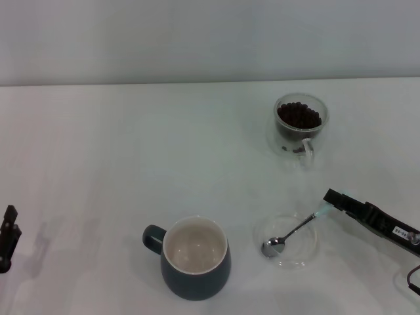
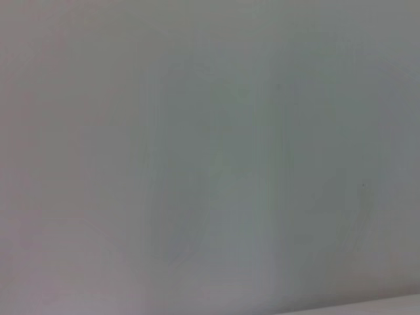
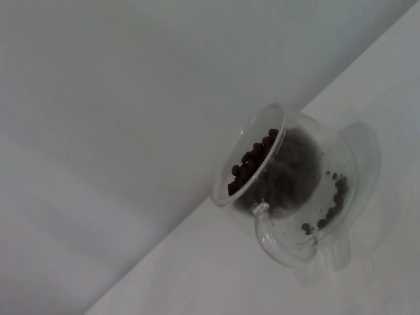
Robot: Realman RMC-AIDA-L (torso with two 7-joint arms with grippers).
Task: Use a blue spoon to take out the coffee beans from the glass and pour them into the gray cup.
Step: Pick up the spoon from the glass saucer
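The glass (image 1: 300,125) stands at the back right, filled with coffee beans (image 1: 299,115). The right wrist view also shows the glass (image 3: 308,203) and its beans (image 3: 252,164). The gray cup (image 1: 195,259), cream-white inside, stands at the front centre with its handle to the left. The blue spoon (image 1: 295,231) lies with its metal bowl on a clear saucer (image 1: 307,252), its pale-blue handle rising to the right. My right gripper (image 1: 332,201) is at the handle's end and closing on it. My left gripper (image 1: 8,237) is parked at the far left edge.
The white table (image 1: 131,151) ends at a pale wall behind. The left wrist view shows only a plain pale surface (image 2: 210,157). The right arm (image 1: 387,226) reaches in from the right edge.
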